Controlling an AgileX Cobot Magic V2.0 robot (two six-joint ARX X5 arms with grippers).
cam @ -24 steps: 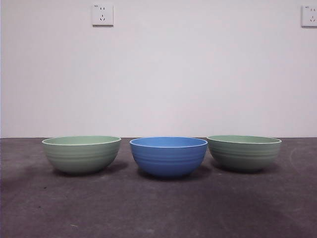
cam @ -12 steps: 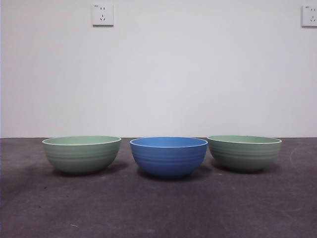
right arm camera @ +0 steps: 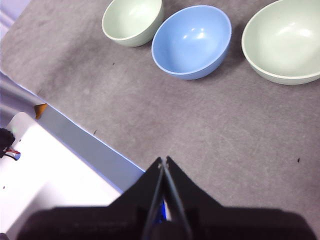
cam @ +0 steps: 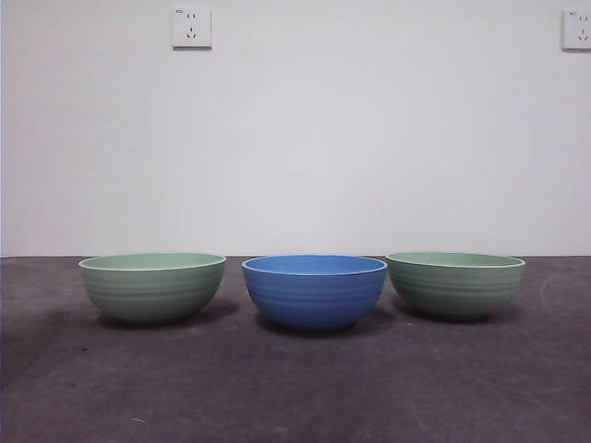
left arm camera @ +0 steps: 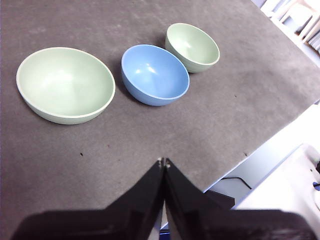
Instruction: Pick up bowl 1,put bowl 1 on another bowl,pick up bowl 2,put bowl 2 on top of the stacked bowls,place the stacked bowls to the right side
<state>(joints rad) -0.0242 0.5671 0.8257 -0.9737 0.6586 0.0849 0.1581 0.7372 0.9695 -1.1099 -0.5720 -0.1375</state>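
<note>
Three ribbed bowls stand in a row on the dark table. The blue bowl (cam: 314, 292) is in the middle, with a pale green bowl (cam: 152, 286) on its left and another pale green bowl (cam: 455, 284) on its right. All three are empty and apart from each other. From the left wrist view the near green bowl (left arm camera: 65, 84), the blue bowl (left arm camera: 155, 74) and the far green bowl (left arm camera: 192, 47) lie ahead of my left gripper (left arm camera: 163, 161), which is shut and empty. My right gripper (right arm camera: 163, 160) is shut and empty too, high above the table edge, short of the blue bowl (right arm camera: 192, 41).
A white wall with two power sockets (cam: 191, 28) stands behind the table. The table's near edge (right arm camera: 95, 142) and a white base beyond it show in both wrist views.
</note>
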